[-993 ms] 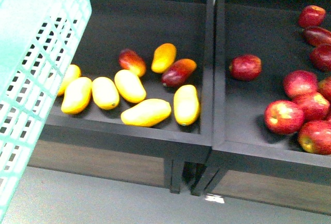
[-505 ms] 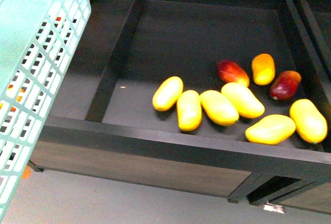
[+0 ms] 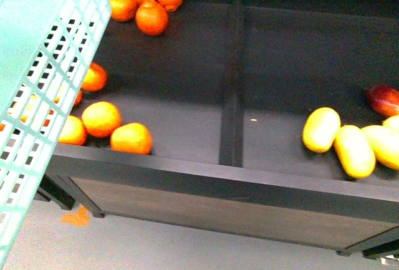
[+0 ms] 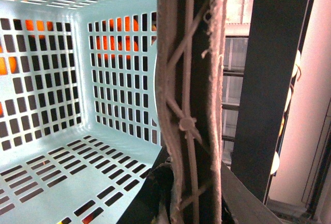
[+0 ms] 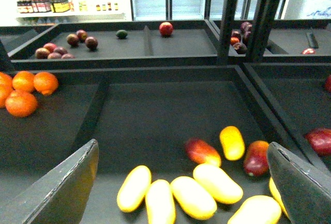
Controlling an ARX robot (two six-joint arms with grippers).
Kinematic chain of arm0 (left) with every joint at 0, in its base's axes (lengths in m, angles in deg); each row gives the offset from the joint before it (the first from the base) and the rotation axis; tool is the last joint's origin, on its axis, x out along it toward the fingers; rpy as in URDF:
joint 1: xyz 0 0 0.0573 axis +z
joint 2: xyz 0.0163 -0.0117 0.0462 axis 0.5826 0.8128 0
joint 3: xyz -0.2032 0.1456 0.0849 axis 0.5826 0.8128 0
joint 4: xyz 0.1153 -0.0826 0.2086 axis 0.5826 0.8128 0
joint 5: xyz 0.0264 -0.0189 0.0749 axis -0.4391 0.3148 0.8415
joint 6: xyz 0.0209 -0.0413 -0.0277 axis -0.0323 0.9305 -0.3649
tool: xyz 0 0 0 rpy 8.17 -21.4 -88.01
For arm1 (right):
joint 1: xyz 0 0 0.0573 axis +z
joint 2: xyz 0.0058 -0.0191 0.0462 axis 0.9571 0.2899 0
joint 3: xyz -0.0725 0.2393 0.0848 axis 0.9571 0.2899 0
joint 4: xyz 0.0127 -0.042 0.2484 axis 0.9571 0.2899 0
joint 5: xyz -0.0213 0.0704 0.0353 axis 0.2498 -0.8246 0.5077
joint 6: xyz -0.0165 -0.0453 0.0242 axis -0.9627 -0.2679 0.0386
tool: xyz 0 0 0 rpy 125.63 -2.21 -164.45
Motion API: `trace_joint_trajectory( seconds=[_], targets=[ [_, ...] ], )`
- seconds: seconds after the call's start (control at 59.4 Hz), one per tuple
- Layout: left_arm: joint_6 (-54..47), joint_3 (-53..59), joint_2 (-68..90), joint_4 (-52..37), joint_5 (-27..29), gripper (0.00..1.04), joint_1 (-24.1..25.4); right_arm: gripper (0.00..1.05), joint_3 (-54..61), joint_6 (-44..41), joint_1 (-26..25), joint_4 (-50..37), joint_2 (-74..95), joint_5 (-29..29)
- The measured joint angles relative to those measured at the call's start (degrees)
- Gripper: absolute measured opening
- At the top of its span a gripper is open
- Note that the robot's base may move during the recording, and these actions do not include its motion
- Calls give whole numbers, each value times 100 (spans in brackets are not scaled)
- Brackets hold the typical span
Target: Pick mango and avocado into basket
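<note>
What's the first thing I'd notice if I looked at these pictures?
Probably the big turquoise basket, which fills the left side of the front view, very close to the camera. After that, the bright fruit in the dark display bin: shiny oranges in its left compartment and smooth yellow mangoes in its right one.
</note>
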Motion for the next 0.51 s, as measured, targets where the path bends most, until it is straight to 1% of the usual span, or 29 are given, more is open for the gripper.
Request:
trace_joint_trajectory(
  seconds=[0.168, 0.32, 0.354, 0.387, 0.404, 0.438, 0.455, 0.471, 0.488, 0.505],
  targets=[
    [-20, 0, 0, 0, 4, 8, -2, 96, 0, 0, -2, 0, 2, -20],
    [-98, 2, -2, 0, 151, 8, 33, 96, 2, 2, -7, 0, 0, -37],
    [-339, -74, 79, 225, -103, 8, 90, 96, 2, 2, -7, 0, 0, -33],
    [-868, -446, 326, 1034, -710, 8, 188, 96, 2, 2, -7, 0, 0, -24],
    [-1038, -540, 398, 1217, -839, 8, 199, 96, 2, 2, -7, 0, 0, -26],
    [-2013, -883, 699, 1821, -1346, 8, 188, 96, 2, 2, -9, 0, 0, -15],
    [-2120, -942, 763, 1923, -1438, 8, 179, 96, 2, 2, -9, 0, -2, -11],
    [-2730, -1049, 940, 2105, -1628, 8, 127, 96, 2, 2, -7, 0, -4, -13],
    [-3158, -1073, 1038, 2138, -1696, 8, 74, 96, 2, 2, -9, 0, -4, -22],
    [-3388, -1080, 1143, 2135, -1751, 7, -7, 96, 2, 2, -9, 0, 0, -22]
  ],
)
